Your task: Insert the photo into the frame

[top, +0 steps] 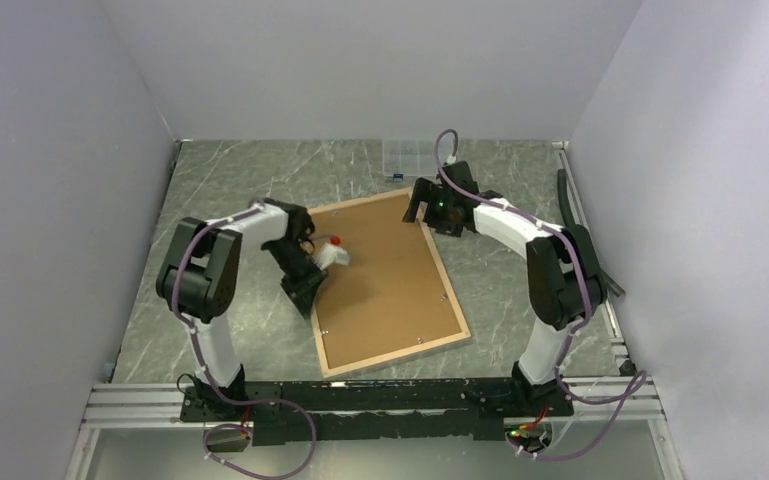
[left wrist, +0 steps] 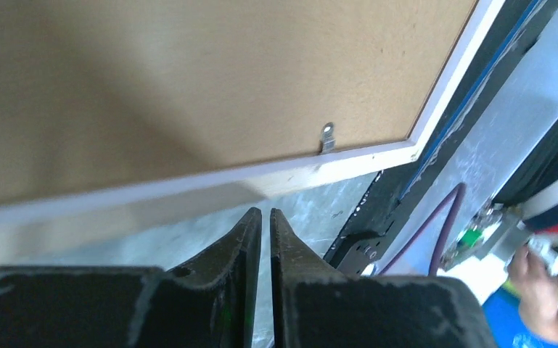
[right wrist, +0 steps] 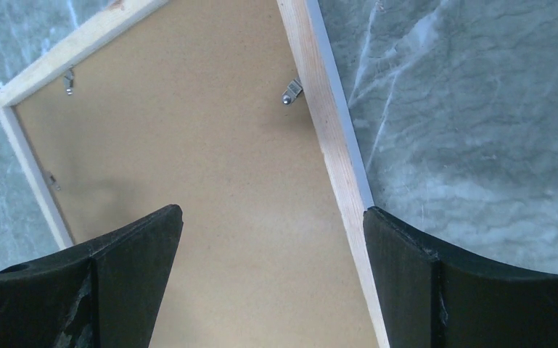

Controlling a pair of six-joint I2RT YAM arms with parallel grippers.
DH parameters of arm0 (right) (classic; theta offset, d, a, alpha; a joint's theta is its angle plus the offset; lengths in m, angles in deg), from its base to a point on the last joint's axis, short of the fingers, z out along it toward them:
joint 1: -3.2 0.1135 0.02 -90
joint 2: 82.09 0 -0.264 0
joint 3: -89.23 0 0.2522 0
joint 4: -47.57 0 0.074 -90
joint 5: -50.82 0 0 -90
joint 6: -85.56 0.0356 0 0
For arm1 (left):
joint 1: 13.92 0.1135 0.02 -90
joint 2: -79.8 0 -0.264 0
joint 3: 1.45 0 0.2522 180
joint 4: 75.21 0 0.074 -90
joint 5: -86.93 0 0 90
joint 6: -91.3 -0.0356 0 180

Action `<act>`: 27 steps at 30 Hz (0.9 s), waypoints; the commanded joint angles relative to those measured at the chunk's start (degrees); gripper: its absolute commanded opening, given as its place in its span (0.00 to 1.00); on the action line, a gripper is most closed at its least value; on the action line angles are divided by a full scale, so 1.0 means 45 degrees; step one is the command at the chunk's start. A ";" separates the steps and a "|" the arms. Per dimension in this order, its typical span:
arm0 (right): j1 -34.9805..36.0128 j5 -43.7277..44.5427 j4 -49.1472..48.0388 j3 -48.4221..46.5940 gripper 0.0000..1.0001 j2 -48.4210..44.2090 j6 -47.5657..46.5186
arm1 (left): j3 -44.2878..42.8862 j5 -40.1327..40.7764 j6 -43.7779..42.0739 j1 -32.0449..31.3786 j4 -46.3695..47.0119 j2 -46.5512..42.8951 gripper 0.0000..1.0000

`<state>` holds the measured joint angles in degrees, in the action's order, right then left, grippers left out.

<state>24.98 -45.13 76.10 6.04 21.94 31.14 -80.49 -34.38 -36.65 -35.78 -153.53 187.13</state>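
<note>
The frame lies face down in the middle of the table, light wood border up, with the plain brown backing board set in it. The photo is hidden. My left gripper is shut and empty, low at the frame's left edge. In the left wrist view its tips sit just outside the frame's border, over bare table. My right gripper is open above the frame's far right corner. In the right wrist view it straddles the wood border and the board.
Small metal clips stand along the frame's inner edge, one in the left wrist view. A clear plastic compartment box sits at the back. Grey walls close both sides. A person's hand shows beyond the front rail.
</note>
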 commanded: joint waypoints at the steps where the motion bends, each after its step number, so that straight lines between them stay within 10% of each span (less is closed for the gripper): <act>1: -0.0016 0.0693 0.0296 -0.0230 1.00 -0.1628 -0.0130 | -0.1802 -0.1392 -0.1127 0.2870 -0.1194 -0.0834 0.17; 8: 0.0613 -0.1208 -0.1533 -0.0215 0.98 -0.1561 -0.0751 | -0.4723 -0.3132 0.1278 0.6557 -0.0532 0.1052 0.19; 27: 0.3009 -0.7370 -0.2995 -0.6306 0.93 0.4766 -0.2994 | -0.7165 -0.5768 0.6048 0.6471 0.2329 0.4988 0.26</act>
<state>37.79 -72.69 66.18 -17.29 39.21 19.20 -110.26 -56.72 -12.61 -6.52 -145.25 208.46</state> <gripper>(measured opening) 0.934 0.260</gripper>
